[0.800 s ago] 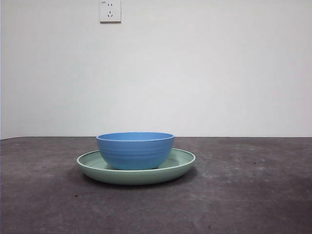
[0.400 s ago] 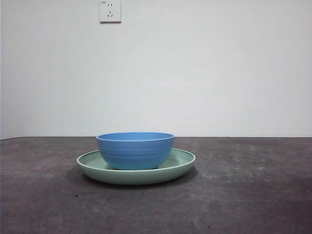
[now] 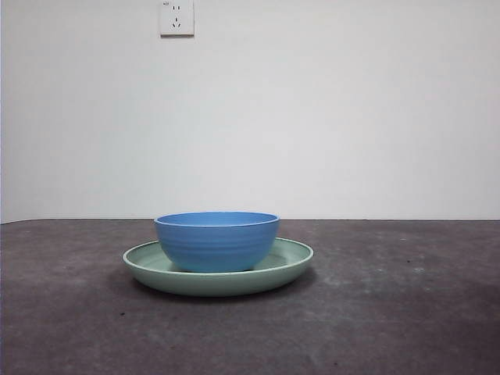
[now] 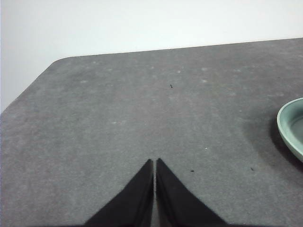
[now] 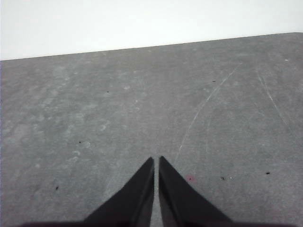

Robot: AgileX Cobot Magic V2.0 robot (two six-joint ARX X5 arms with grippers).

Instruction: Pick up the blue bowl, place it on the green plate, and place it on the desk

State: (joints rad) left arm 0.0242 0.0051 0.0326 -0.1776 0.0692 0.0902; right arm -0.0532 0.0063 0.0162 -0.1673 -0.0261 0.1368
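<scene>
No legible text, label, brand or number on anything in view.

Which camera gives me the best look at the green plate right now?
The front view. It shows the whole green plate lying on the desk, with the blue bowl sitting in it. The left wrist view catches only a slice of the plate's rim at the picture's edge. The right wrist view shows only bare desk.

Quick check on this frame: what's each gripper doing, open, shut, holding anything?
Left gripper: shut, holding nothing, over bare desk.
Right gripper: shut, holding nothing, over bare desk.
</scene>
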